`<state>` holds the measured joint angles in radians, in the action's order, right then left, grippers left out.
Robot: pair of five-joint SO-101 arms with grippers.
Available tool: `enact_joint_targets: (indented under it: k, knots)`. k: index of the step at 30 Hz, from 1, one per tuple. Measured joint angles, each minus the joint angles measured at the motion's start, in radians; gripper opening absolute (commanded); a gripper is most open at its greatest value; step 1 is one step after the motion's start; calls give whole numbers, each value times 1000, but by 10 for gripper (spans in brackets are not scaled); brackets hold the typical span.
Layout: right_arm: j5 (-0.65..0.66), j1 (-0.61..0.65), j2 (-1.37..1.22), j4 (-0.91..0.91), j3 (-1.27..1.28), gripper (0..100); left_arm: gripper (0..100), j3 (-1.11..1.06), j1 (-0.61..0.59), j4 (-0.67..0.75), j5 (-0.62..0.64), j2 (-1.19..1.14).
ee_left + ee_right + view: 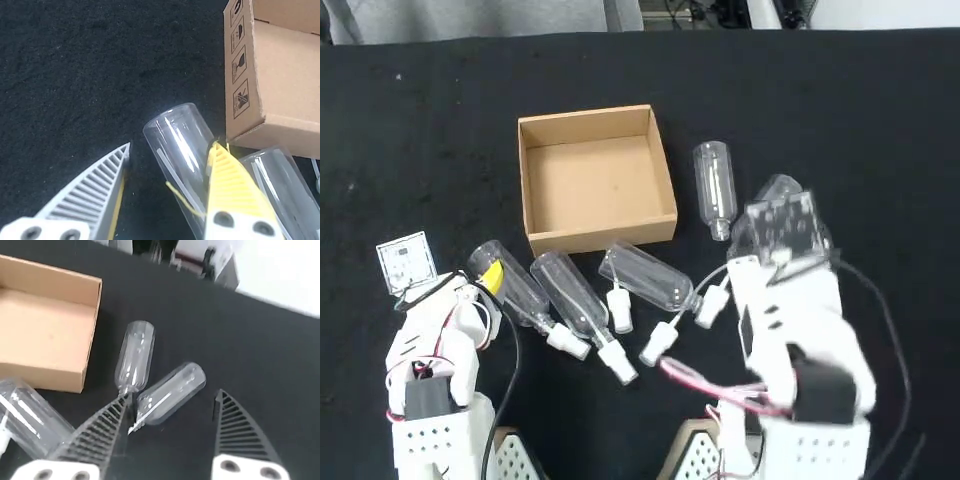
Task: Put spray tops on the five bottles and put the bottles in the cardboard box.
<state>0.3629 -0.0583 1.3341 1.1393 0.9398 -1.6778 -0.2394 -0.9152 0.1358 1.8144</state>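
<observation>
**High view, read left to right.** The left gripper [171, 146] is standing open at the near left of the table [420, 130], with the base of bottle 1 [512, 285] between its fingers. In the left wrist view the yellow finger [230, 185] is lying over the bottle's wall and the grey finger [95, 192] is standing clear of it.

Bottle 1 is lying on its side just in front of the box's near left corner, with top a [567, 342] at its neck. Bottle 2 [572, 298] is lying just beside it and parallel, with top b [617, 362] at its neck.

The box [597, 180] is sitting upright behind them at mid-table, its mouth facing up.

Bottle 3 [645, 277] is lying in front of the box's near right corner. Top c [619, 305] is lying between bottles 2 and 3, and top d [660, 343] is lying nearer the arms. Top e [712, 303] is lying at bottle 3's neck; whether it is seated cannot be told.

Bottle 4 [714, 185] is lying right of the box, its bare neck pointing toward the arms. Bottle 5 [778, 188] is lying just beside it. The right gripper [172, 395] is hanging open over bottle 5, one finger on either side.
</observation>
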Motion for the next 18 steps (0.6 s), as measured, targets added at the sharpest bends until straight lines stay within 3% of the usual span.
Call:
enact_joint_targets:
  k: [18]
  knots:
    - [-150,-2,-571,0,-255,227,231,0,0,0,0,0]
